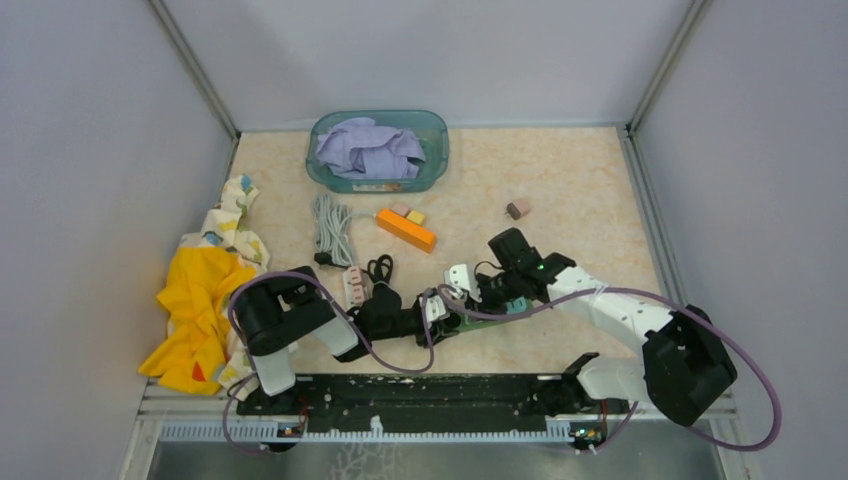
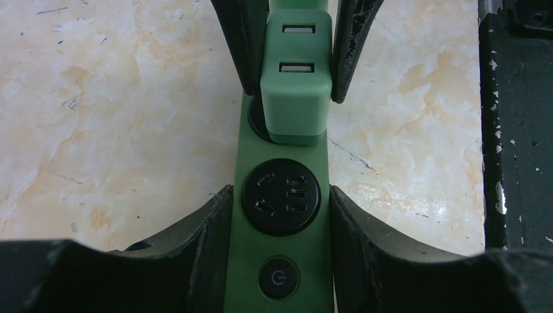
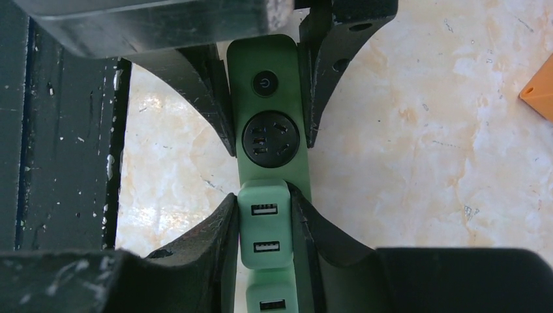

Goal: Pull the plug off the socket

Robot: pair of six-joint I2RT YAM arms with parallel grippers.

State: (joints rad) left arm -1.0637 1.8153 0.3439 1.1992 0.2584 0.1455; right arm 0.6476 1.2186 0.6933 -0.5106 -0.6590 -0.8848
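Note:
A green power strip (image 2: 313,261) with a round black socket (image 2: 281,195) and a power button lies on the marble table. A light green USB plug (image 2: 293,98) sits in the strip's far socket. My left gripper (image 2: 280,202) is shut on the strip at the black socket. My right gripper (image 3: 264,215) is shut on the plug (image 3: 264,225), one finger on each side. A second light green plug (image 3: 270,301) shows just behind it. In the top view the two grippers (image 1: 440,305) (image 1: 500,295) meet over the strip (image 1: 470,322) near the front middle.
A black rail (image 1: 420,390) runs along the front edge, close beside the strip (image 2: 515,130). A white power strip (image 1: 353,285), grey cable (image 1: 332,225), orange block (image 1: 405,229), teal basin of cloth (image 1: 378,150), small cube (image 1: 517,208) and yellow cloth (image 1: 200,300) lie around.

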